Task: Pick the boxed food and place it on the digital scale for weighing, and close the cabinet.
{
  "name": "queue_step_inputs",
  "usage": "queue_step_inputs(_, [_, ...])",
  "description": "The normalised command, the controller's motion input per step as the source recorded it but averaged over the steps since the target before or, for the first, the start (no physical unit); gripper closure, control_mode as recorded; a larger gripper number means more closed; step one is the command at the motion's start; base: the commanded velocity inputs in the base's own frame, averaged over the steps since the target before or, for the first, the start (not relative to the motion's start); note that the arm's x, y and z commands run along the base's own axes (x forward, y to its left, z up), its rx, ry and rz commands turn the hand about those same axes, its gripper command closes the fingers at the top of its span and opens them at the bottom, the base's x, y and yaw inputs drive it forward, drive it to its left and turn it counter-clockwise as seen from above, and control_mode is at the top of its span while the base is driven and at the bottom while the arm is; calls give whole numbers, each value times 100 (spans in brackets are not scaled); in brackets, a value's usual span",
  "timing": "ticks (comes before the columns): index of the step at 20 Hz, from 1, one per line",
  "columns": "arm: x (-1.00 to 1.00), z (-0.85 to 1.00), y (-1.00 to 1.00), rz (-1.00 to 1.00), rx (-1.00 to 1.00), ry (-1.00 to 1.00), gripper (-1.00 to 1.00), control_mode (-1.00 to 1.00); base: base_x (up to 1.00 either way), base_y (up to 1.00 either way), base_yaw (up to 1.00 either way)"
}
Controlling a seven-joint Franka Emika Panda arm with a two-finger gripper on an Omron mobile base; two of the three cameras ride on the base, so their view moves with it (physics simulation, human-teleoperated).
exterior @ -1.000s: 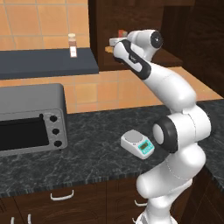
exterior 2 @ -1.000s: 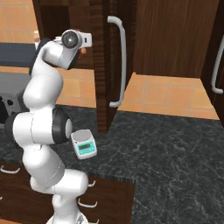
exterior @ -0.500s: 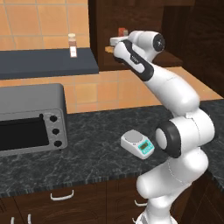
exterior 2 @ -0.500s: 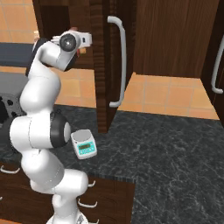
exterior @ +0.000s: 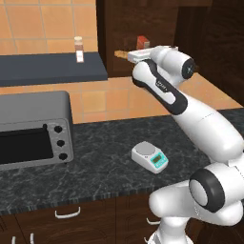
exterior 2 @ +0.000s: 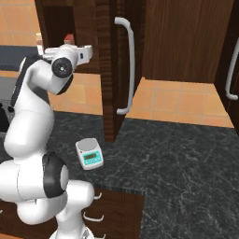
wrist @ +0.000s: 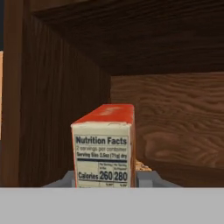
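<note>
Claw [wrist: 103, 181] clamped on upright boxed food [wrist: 105, 148], red-orange top, pale nutrition-facts side

I note dark speckled stone worktop [exterior: 100, 157] running wall to wall. Wall behind: orange-tan tiles [exterior: 109, 100]. Grey toaster oven [exterior: 33, 128] stands on worktop at left, three knobs on its front. Dark shelf [exterior: 52, 69] above oven carries small spice jar [exterior: 79, 49]. Below worktop: dark wood drawers [exterior: 71, 219] with curved white handles. Second silver bar handle [exterior 2: 229, 70] at far right. Lighting even, no hard shadows.
</note>
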Motion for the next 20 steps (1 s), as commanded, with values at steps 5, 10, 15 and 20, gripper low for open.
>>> queue_step_inputs(5, [-100, 0, -3, 0, 2, -9, 100, -100, 0, 0, 0])
queue_step_inputs(10, [-95, -27, -20, 0, 0, 1, 100, -100, 0, 0, 0])
queue_step_inputs(15, [-64, -49, -34, 17, 0, 15, 100, -100, 0, 0, 0])
queue_step_inputs(20, [-16, -57, -6, 32, 0, 10, 100, -100, 0, 0, 0])
